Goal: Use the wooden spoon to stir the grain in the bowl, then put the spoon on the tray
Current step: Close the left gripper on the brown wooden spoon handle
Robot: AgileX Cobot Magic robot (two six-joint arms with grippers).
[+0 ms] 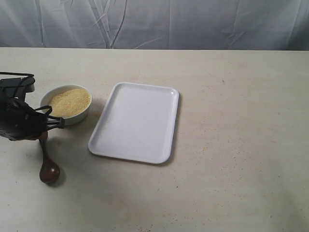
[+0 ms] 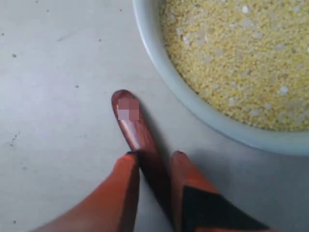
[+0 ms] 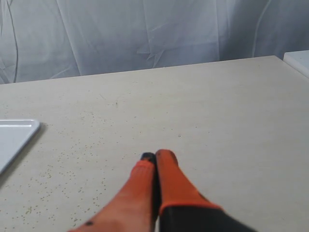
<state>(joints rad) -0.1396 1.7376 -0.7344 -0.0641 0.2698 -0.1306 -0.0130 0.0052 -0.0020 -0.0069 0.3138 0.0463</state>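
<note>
The white bowl (image 1: 73, 119) of yellow-tan grain (image 1: 70, 102) stands at the table's left, with the white tray (image 1: 135, 121) to its right. The dark wooden spoon (image 1: 47, 164) lies in front of the bowl, scoop toward the table's front edge. My left gripper (image 1: 43, 137) is shut on its handle. In the left wrist view the handle (image 2: 133, 121) runs between the orange fingers (image 2: 126, 179), beside the bowl's rim (image 2: 193, 104) and the grain (image 2: 241, 53). My right gripper (image 3: 155, 157) is shut and holds nothing, over bare table.
A grey cloth backdrop (image 1: 159, 21) hangs behind the table. Scattered grains speckle the tabletop right of the tray (image 1: 203, 130). A corner of the tray (image 3: 14, 137) shows in the right wrist view.
</note>
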